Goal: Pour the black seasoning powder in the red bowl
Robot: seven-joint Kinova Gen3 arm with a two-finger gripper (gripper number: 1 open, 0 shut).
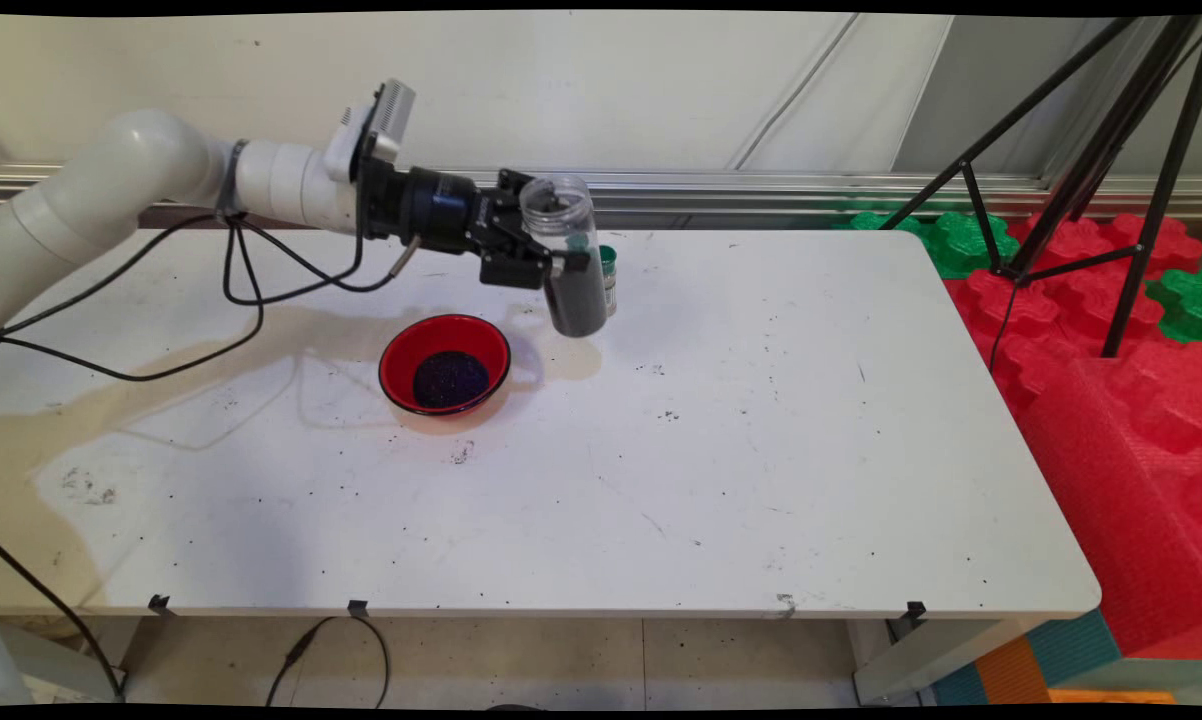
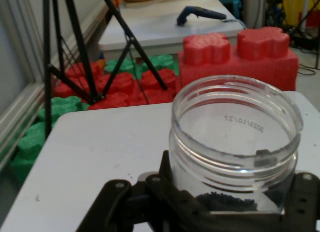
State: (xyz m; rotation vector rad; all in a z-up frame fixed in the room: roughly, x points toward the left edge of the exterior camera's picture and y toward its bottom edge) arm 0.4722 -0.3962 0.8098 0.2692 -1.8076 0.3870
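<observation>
The pincer (image 1: 546, 262) is gripping a clear plastic jar (image 1: 566, 255) from the side, its jaws closed on the jar's body. In the main view the jar is sitting in the upper middle of the frame, held upright or nearly so, its long axis running top to bottom, its open, lidless mouth facing up and its lower part dark with small black grains. It is hanging above the counter (image 1: 761, 450) — its shadow is falling on the surface below and to the left.

Down and to the left of the jar, a red bowl (image 1: 445, 364) is resting on the counter with a dark heap of the same grains at its centre. So the bowl is lying toward the lower left of the held jar, near it but clearly apart. Just behind the jar, at its right edge, a small container with a green lid (image 1: 608, 265) is peeking out; whether the two are touching cannot be told.

In the hand view the jar (image 2: 235, 142) is filling the lower right of the frame, the black linkage rising around it. Through the clear wall a printed date is showing in mirror writing — apparently 2023/10/27. No brand or label can be read elsewhere. Loose black specks are dotting the counter around the bowl.
</observation>
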